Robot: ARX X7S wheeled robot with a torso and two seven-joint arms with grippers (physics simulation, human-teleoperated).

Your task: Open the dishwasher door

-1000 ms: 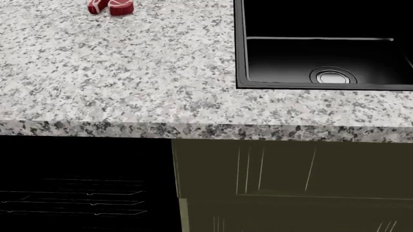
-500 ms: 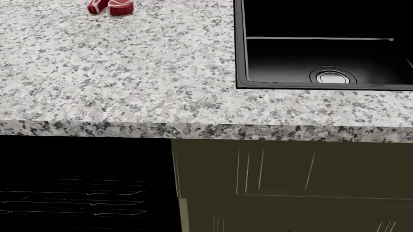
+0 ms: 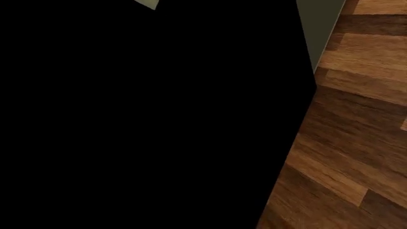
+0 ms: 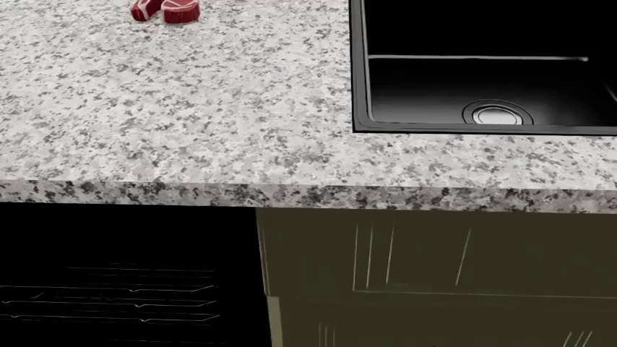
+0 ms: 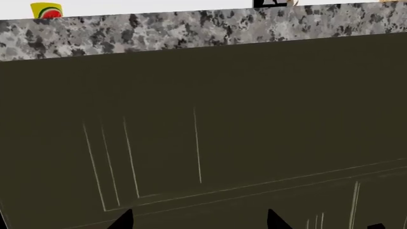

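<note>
The dishwasher door (image 4: 126, 238) is the black area under the counter at the lower left of the head view, with thin pale horizontal lines across it. In the left wrist view a wide plain black surface (image 3: 146, 124) fills most of the frame, and I take it for the same door. My left gripper's fingers cannot be made out against it. My right gripper (image 5: 200, 222) is open and empty. Its two dark fingertips (image 5: 125, 220) stand wide apart, close in front of the olive-green cabinet front (image 5: 210, 129). Neither gripper shows in the head view.
A speckled granite counter (image 4: 193, 108) overhangs the fronts. A black sink basin (image 4: 482, 79) with a steel drain is at the right, and two red pieces (image 4: 166, 10) lie at the far left. The olive cabinet (image 4: 434, 267) sits right of the dishwasher. Wood floor (image 3: 356, 119) shows beside the black surface.
</note>
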